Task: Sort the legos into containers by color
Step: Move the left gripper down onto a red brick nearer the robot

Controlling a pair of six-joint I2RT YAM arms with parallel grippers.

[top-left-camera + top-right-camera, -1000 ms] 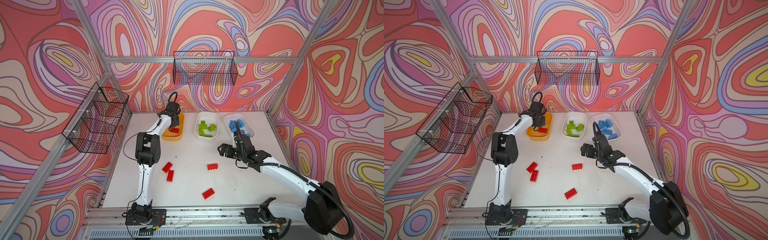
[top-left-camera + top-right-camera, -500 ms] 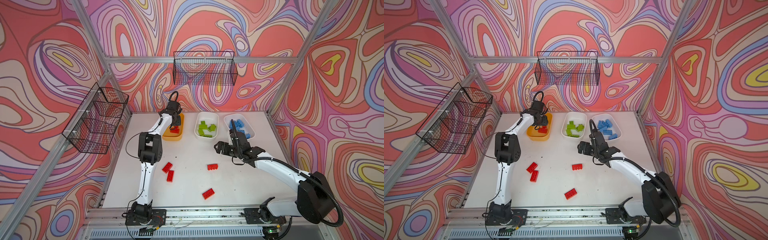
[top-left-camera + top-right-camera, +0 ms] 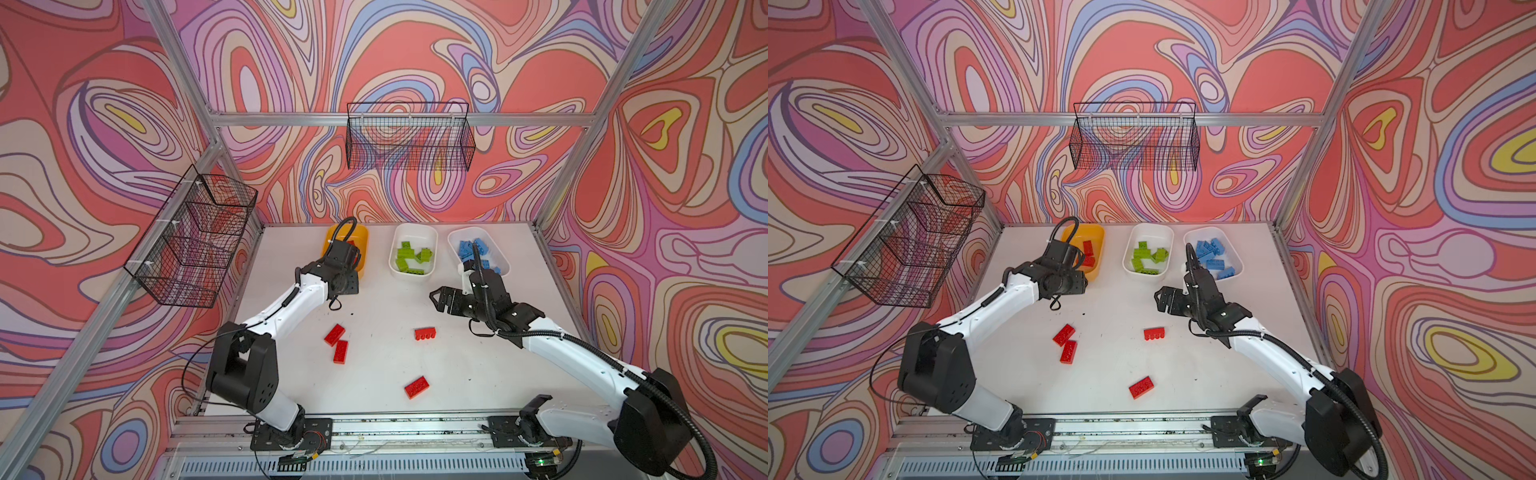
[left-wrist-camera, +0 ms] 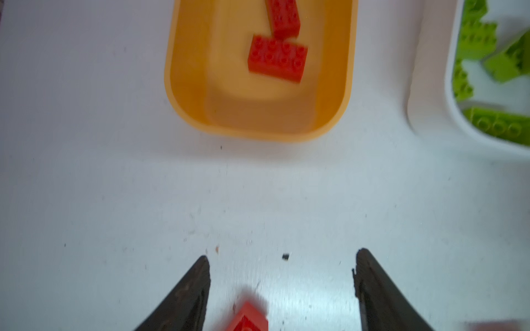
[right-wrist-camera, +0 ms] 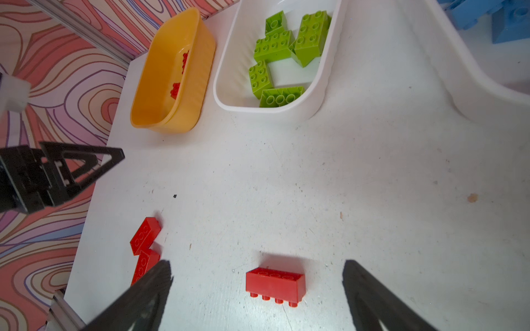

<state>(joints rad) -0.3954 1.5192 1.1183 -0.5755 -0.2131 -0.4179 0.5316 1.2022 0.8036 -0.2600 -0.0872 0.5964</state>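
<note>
**White table (image 3: 457,365), sorting partly done**

Left gripper (image 4: 283,255): jaws apart, empty, just near of yellow-orange tub (image 4: 183,71). Right gripper (image 5: 257,263): jaws wide apart, empty, over side-lying red brick (image 5: 275,283) mid-table. Far row: yellow-orange tub holds two red legos (image 4: 277,58), middle white tub (image 5: 327,71) green legos (image 5: 275,45), right white tub (image 5: 473,91) blue legos (image 3: 473,249). Red pair (image 3: 334,334) lies left of centre, another red brick (image 3: 416,387) nearer.

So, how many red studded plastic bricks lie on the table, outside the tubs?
4 red studded bricks: two close together left of centre, one on its side centrally, one nearest the front. None appears hidden.
</note>
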